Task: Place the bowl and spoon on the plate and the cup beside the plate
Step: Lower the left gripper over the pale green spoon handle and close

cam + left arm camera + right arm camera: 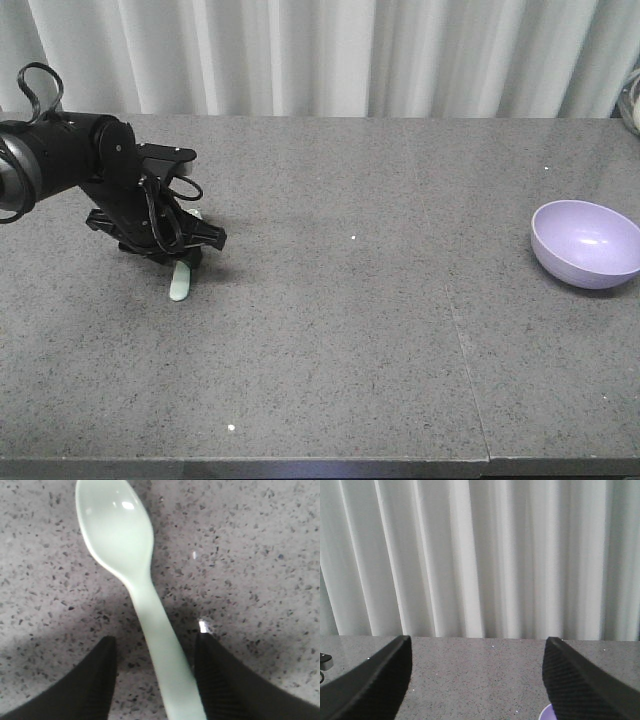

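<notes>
Judging by how things lie, nothing of the arrangement is in place yet. The spoon lies flat on the left side of the counter, with its scoop pointing away from the wrist camera. The left fingers stand low on either side of its handle. They are moderately apart, and a strip of bare counter shows between each finger and the handle, so they grip nothing. The bowl sits upright and empty at the right edge of the counter, well apart from the spoon. The right fingers are spread wide with nothing between them, held above the counter and facing the curtain. A sliver of the lilac bowl shows at the bottom of that view.

No plate and no cup appears in any view, so I cannot tell where they are. As I read it, the step in hand is picking up the spoon, at the point just before the fingers close. That leaves practically the whole task — grasping the spoon, getting bowl and spoon onto a plate, and setting a cup beside it.
</notes>
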Robot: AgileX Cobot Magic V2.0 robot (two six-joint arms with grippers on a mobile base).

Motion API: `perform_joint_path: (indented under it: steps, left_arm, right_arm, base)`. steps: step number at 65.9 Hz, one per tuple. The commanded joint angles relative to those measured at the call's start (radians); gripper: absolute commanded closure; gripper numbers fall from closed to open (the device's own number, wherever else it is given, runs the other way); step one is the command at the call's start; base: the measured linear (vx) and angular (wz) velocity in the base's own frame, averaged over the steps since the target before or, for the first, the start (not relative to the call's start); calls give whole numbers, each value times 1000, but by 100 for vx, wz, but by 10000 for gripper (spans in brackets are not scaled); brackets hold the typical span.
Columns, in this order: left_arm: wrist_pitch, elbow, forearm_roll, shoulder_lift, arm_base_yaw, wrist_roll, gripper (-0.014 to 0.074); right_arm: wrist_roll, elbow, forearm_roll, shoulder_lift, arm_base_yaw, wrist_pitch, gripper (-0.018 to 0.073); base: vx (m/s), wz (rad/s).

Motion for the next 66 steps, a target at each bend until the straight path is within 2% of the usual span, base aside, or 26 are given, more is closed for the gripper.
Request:
perform_joint_path:
  steps: [1,14,37,66]
  left_arm:
    - [76,0,-23,-10,-5,-8,379]
    - [100,0,-21,-10,-5,-4,606]
    - [101,-34,-23,-54,-6,23,604]
    - [-53,-111,-23,-345,-3,24,604]
  right_arm:
    - [-7,-33,3,9,-3,-79,21]
    - [-8,-33,2,9,-3,-79,21]
    - [-15,-33,1,9,-3,-67,21]
    - [-16,-33,-2,17,-3,-62,21]
  base:
    - [0,0]
    - [0,0]
    - [0,0]
    - [0,0]
